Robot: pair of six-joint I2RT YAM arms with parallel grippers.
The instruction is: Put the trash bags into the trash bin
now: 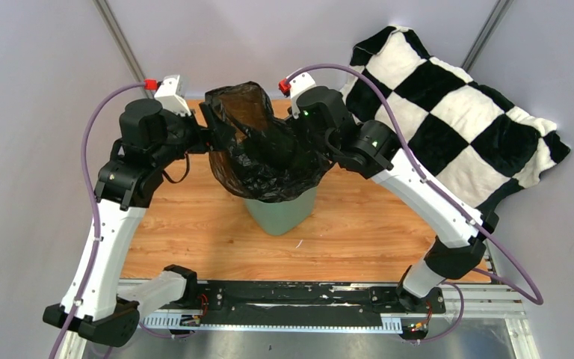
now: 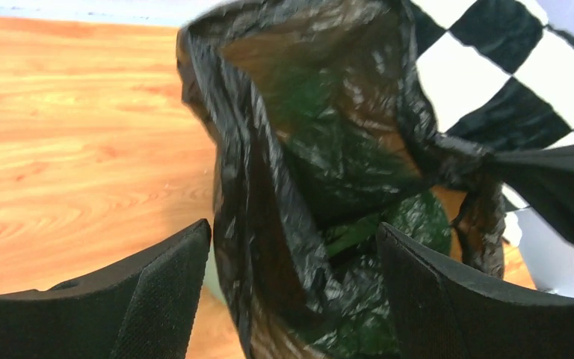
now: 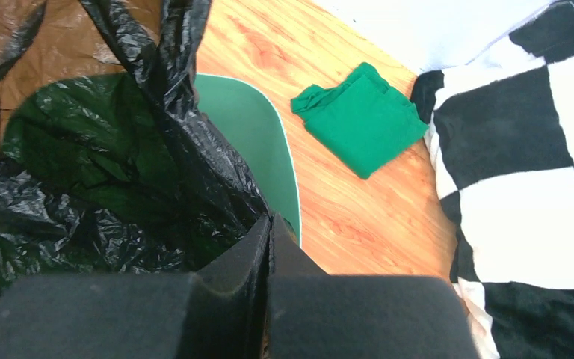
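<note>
Lining step in hand: bag (image 1: 258,142) has its lower part down inside the bin (image 1: 284,213), which stands mid-way across the table (image 1: 194,224), while its upper part rises above the rim as an open, crumpled funnel. Right gripper (image 3: 269,238) is clamped shut with the fingers pressed together. In the left wrist view the film is drawn taut to a point on that side, so I judge it is pinching the bag's right edge. Left gripper (image 2: 291,239) has its jaws wide apart on either side of the bag's left wall, gripping nothing; I cannot tell whether a pad brushes the film. In the right wrist view the bin's near inner wall is bare green, so the bag is not yet folded over the rim there. Judgement: the bag is in the bin but not seated. The next move calls for a fresh hold on the loose left edge, then spreading the mouth outward and drawing it down over the rim, or else pushing the raised part down inside. Risk: thin film may slip or tear, and a light bin could tip under a sideways pull. Folded green cloth (image 3: 362,116) and checked pillow (image 1: 456,112) lie beyond on the right, apart from the bin.
</note>
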